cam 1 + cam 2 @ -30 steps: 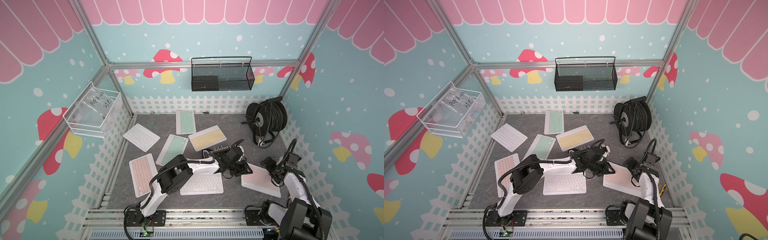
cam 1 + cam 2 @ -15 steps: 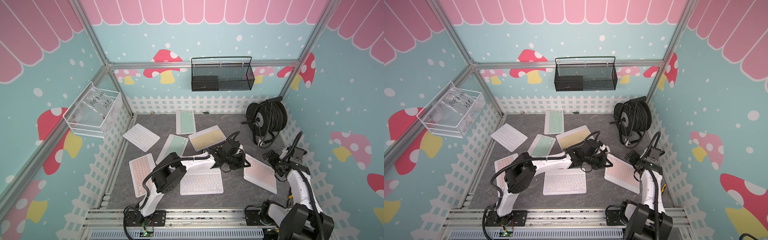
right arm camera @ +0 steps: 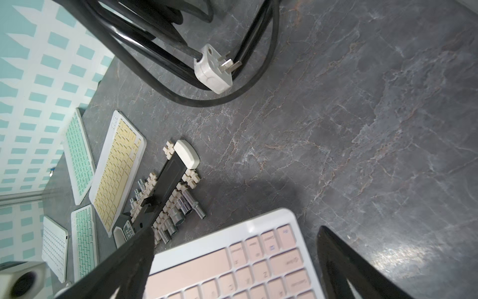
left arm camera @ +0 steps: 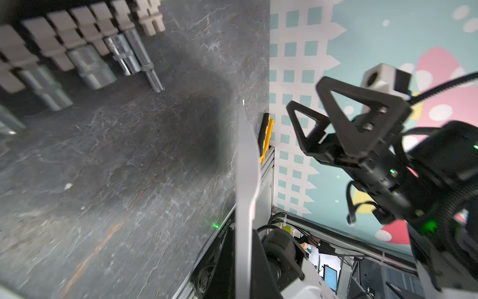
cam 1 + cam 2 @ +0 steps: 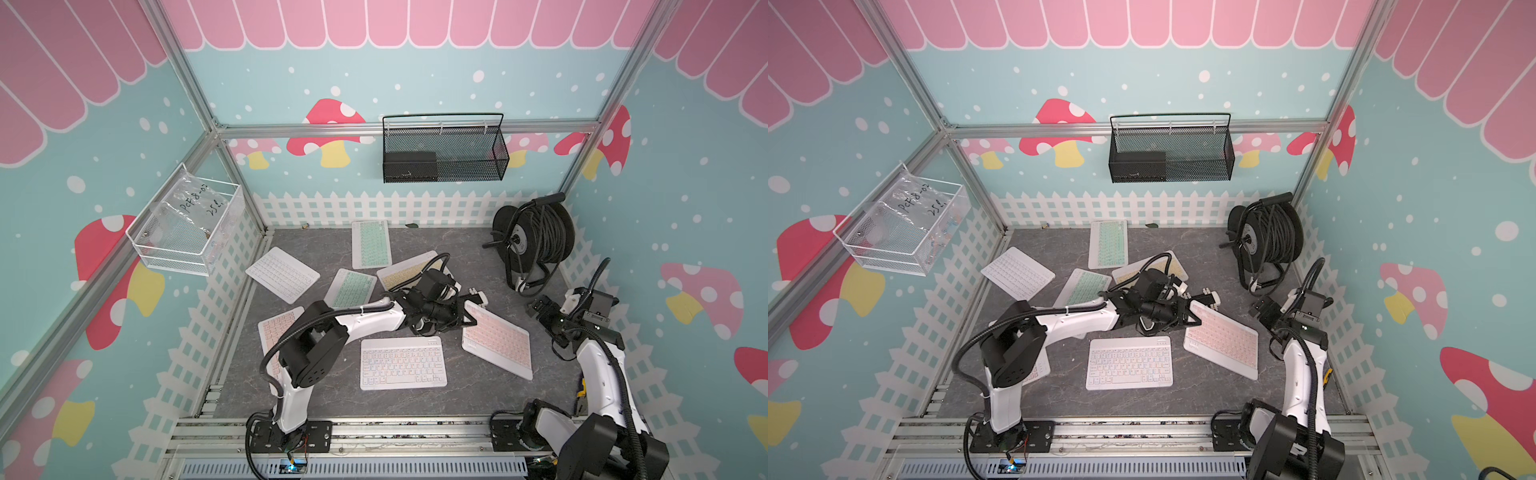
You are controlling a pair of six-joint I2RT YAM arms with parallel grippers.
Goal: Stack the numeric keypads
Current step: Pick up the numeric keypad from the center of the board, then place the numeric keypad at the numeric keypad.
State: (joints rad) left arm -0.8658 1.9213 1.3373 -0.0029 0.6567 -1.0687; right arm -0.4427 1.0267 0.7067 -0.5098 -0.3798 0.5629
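Left jaws (image 5: pixel 467 318): shut tight on one edge of the held pink keypad (image 5: pixel 498 343).
Right jaws (image 5: pixel 540 309): wide open with nothing in them, just beside the other side of the held pink keypad.
Held pink keypad: to the right of the middle of the worktop (image 5: pixel 415 399), between the two arms. The left wrist view shows it side-on as a thin white strip, with a dark shadow on the worktop next to it. The gripped end is up off the worktop. I cannot tell if the far end touches down.
Front white keypad (image 5: pixel 403 368): flat on the worktop, near the front, just beside the held pink keypad.
Other pink keypad (image 5: pixel 276 332): flat on the left side, partly hidden under the left arm.
Back white keypad (image 5: pixel 282 279): flat on the left side, turned at a slant.
Back mint keypad (image 5: pixel 371 244): flat by the white fence at the back.
Middle mint keypad (image 5: pixel 351 289): flat, between the back white keypad and the yellow keypad (image 5: pixel 401 274).
Yellow keypad: flat, partly hidden behind the left arm's wrist.
Socket holder (image 3: pixel 168 181): a black bar with pale pegs and shiny metal sockets, lying next to the yellow keypad.
Cable reel (image 5: pixel 536 237): stands in the back right corner, and its white plug (image 3: pixel 213 70) lies on the worktop.
Black mesh basket (image 5: pixel 444 153): hangs on the back wall.
Clear bin (image 5: pixel 187 224): hangs on the left wall.
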